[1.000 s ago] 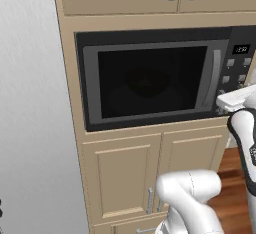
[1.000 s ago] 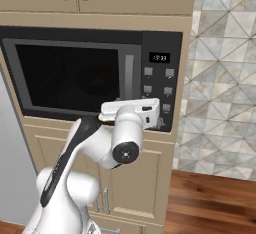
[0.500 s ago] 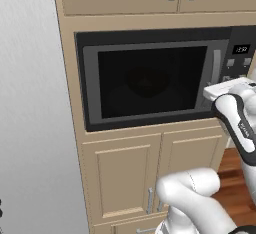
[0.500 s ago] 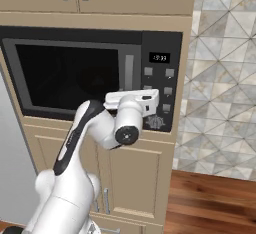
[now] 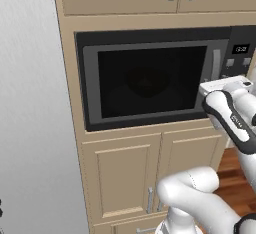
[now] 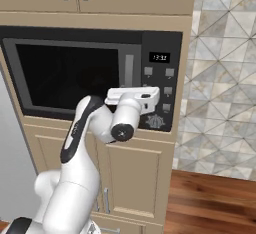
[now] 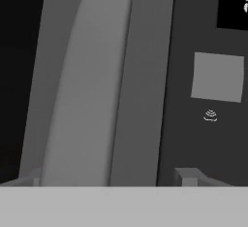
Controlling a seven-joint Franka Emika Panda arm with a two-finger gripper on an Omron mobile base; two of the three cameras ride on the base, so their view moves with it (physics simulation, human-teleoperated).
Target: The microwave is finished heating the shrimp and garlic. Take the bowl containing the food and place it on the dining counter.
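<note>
The black microwave point(image 5: 150, 80) point(image 6: 75, 73) sits built into beige cabinets with its dark glass door closed. A dim round shape shows behind the glass; the bowl, shrimp and garlic are hidden behind the door. My hand point(image 5: 224, 86) point(image 6: 133, 96) is up against the door's right side, at the grey vertical handle point(image 6: 129, 70) point(image 7: 85, 90). In the hand view my gripper point(image 7: 107, 177) is open, its two fingertips point(image 7: 186, 175) standing on either side of the handle, apart from it. The dining counter is out of view.
The button panel point(image 6: 160, 90) with its lit display point(image 6: 160, 57) lies just right of the handle. Cabinet doors point(image 5: 125, 178) are below and above the microwave. A grey wall point(image 5: 30, 103) is at left, a tiled wall point(image 6: 225, 68) and wooden floor point(image 6: 215, 203) at right.
My hand has risen a little and moved in toward the microwave door, closing on the handle. The door stays closed.
</note>
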